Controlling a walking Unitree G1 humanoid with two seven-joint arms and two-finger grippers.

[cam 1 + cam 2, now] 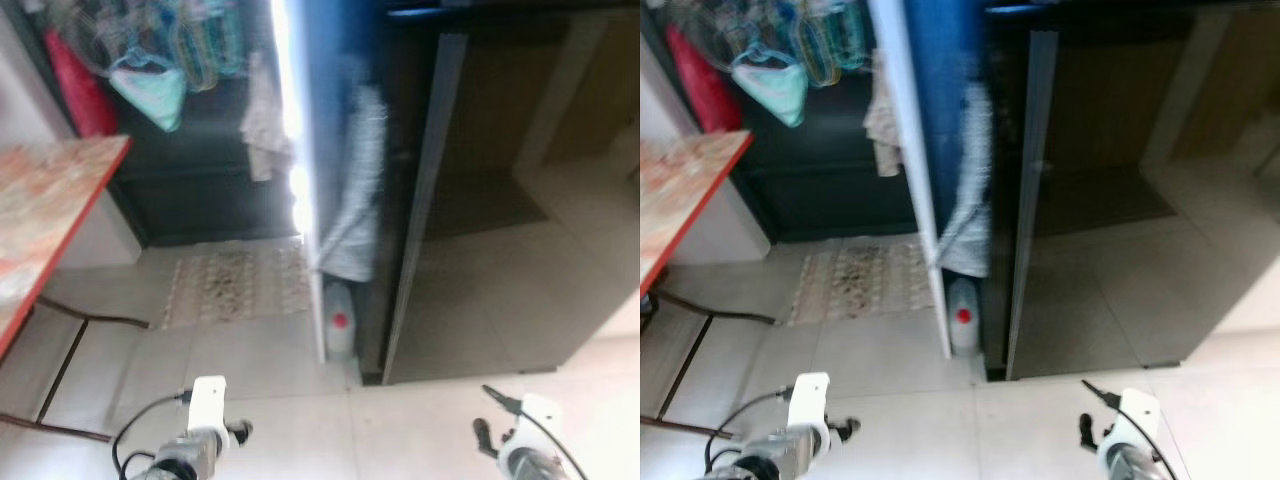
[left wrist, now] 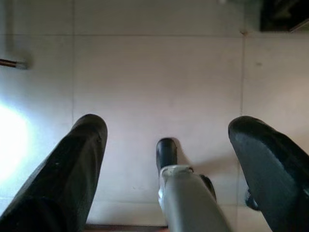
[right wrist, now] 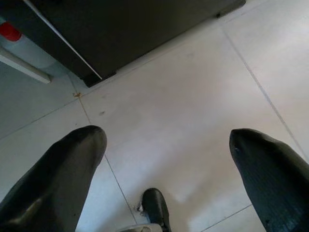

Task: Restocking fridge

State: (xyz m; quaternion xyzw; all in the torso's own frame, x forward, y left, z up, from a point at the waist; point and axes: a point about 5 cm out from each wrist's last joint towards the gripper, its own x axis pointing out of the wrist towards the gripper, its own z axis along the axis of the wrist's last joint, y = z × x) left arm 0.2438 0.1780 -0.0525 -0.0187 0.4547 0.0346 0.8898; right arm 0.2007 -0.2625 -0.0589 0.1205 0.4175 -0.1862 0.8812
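**Approach phase: both arms idle, fridge door shut**

Robot stands on the tiled floor (image 1: pixel 260 420) facing the fridge (image 1: pixel 500 200). It is a tall dark unit with its long axis vertical; the glossy door faces the robot and reflects the floor. Door looks closed, with a long vertical handle strip (image 1: pixel 420 200) along its left edge, so the pull side is likely there

Left pincer (image 2: pixel 166 145): fingers well apart, nothing between them, pointing down at bare tile. Right pincer (image 3: pixel 164 145): also spread wide and empty, aimed at the floor just in front of the fridge's lower corner. Both arms hang low at the sides, which reads as a walking posture rather than a reach

No stock in either pincer, so judging from this, restocking hasn't started; items need fetching or the door needs opening first

Other bits:
- white bottle with red cap (image 1: pixel 340 325) stands upright on the floor in the gap beside the fridge, against a blue-and-white panel (image 1: pixel 315 150)
- grey cloth (image 1: pixel 358 190) hangs in that same gap
- patterned mat (image 1: pixel 240 285) lies on the floor left of it
- bench (image 1: pixel 50 210) with red edge at far left; top looks bare at its near corner
- bags (image 1: pixel 150 85) hang above the dark cabinet behind

Head views are blurred, so fine detail is unreliable
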